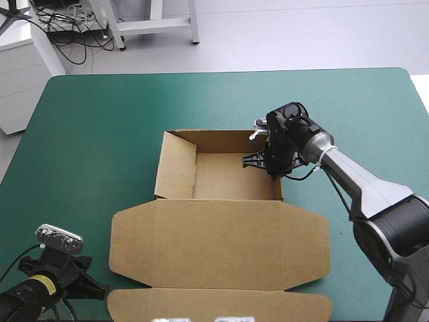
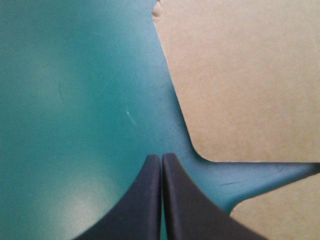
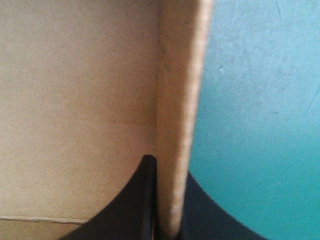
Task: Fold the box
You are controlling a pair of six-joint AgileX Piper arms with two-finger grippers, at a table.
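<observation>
The brown box point(image 1: 221, 245) lies mid-table as an open tray with its lid flat toward the near edge. The tray's left, far and right walls stand up. My right gripper point(image 1: 273, 168) reaches down over the tray's right wall point(image 1: 281, 191). In the right wrist view that wall point(image 3: 180, 100) runs up between the black fingers, one inside the tray and one outside, so my right gripper point(image 3: 169, 167) is shut on the box. My left gripper point(image 1: 90, 287) hovers low at the near left, just off the lid's left corner. Its fingers point(image 2: 161, 160) are shut and hold nothing, beside the lid's edge point(image 2: 240, 75).
The teal-green cover point(image 1: 100, 134) lies bare around the box on the left, far and right sides. The lid's front flap point(image 1: 214, 305) reaches close to the table's near edge.
</observation>
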